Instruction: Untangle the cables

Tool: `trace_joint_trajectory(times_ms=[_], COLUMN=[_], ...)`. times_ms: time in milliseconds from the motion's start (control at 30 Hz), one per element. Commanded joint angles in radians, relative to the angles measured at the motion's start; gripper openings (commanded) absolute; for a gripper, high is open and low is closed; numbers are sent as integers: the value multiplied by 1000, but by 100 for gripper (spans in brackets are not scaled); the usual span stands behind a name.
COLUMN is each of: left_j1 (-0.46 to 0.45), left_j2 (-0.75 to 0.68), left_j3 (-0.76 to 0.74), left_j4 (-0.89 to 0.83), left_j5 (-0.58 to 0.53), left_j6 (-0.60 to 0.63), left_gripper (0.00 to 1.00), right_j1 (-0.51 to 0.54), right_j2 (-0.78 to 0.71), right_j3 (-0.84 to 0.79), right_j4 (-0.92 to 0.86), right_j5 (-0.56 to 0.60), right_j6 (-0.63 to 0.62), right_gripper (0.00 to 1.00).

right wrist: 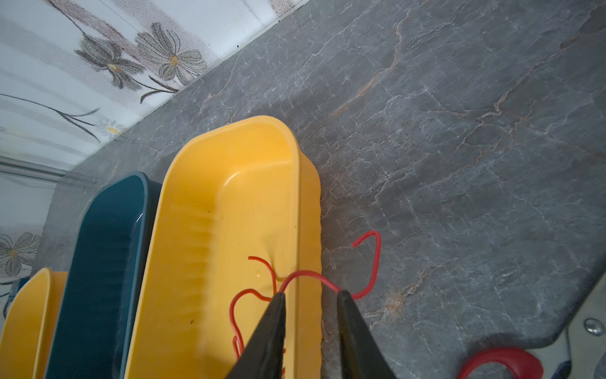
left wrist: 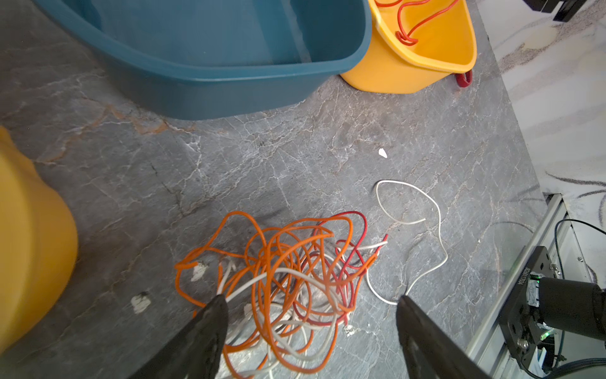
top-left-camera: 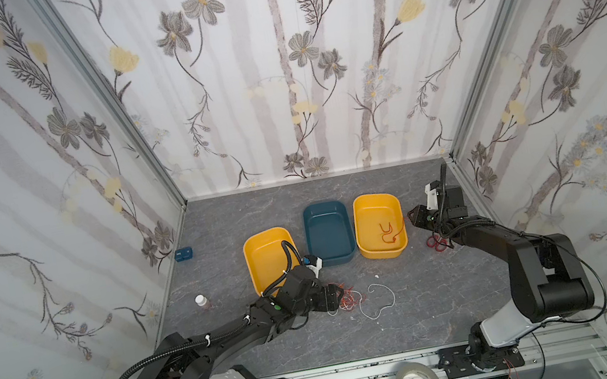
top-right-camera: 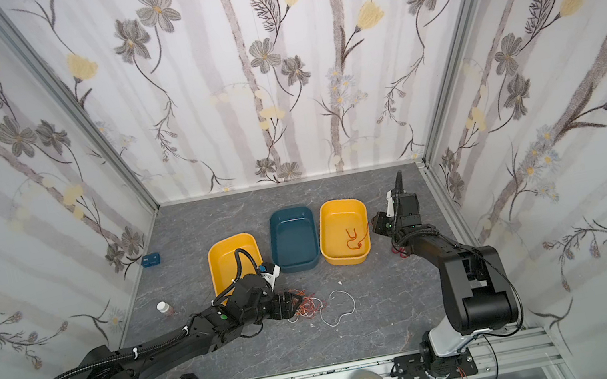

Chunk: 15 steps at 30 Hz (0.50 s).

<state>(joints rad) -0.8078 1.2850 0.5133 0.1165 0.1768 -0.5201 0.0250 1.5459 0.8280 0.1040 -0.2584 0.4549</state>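
Hovering left gripper: fingers spread wide and low over the heap, with nothing pinched between them.
Cables: orange, red and white strands knotted in one heap on the grey table, towards its near side, just right of the left gripper in both top views.
White strand: lies in a loose loop on the table, just right of the heap and reaching its right edge.
Right gripper: fingers a narrow gap apart, over the right wall of the right yellow tray. A red strand crosses at the tips, but whether they touch it cannot be told.
Red strand: mostly inside the right yellow tray, draped over its right rim, with the free end curling outside.
Blue tray: just left of the right yellow tray, on the far half of the table.
Left yellow tray: left of the blue tray, partly behind the left arm.
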Motion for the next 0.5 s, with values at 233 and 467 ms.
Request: trace_joint_trajectory(times_ms=[233, 467], left_j1=[2, 1], left_j2=[-3, -10], left_j3=[-10, -17], left_j4=[23, 29], left_j5=[-9, -12], left_j6=[-8, -9], left_gripper=[81, 81], right_j1=[34, 84], right_j2=[16, 37], right_j3=[77, 99], right_j4=[-132, -227], right_j5=[-44, 93], right_j6=[37, 55], right_gripper=[37, 36])
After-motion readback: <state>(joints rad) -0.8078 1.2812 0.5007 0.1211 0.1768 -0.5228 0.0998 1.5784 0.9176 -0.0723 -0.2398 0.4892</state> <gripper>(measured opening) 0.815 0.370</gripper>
